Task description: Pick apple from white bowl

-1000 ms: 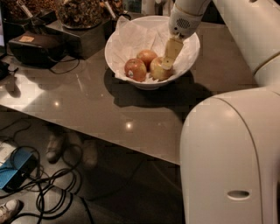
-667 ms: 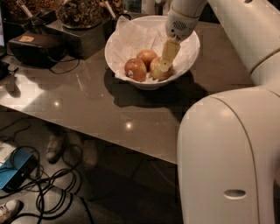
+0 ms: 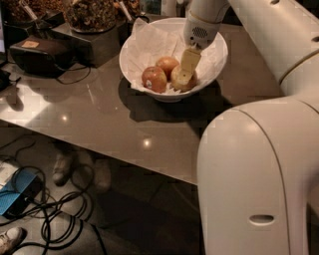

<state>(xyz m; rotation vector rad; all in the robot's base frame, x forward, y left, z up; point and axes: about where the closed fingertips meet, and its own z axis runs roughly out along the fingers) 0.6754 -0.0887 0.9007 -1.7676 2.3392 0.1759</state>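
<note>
The white bowl, lined with crumpled white paper, stands at the back of the grey-brown table. Three apples lie in it. The pale yellow-green apple is the rightmost. A redder apple with a small sticker lies to its left. An orange-red apple lies behind them. My gripper reaches down into the bowl from the upper right and sits right over the pale apple, covering its middle. The arm's white wrist hangs above the bowl's far rim.
A black device with a cable sits at the table's left back. Dark containers of snacks stand behind the bowl. My white body fills the right foreground. Cables and a blue object lie on the floor under the table's front edge.
The gripper has moved down and a little left, deeper into the bowl and onto the pale apple. The apples and the bowl have not moved.
</note>
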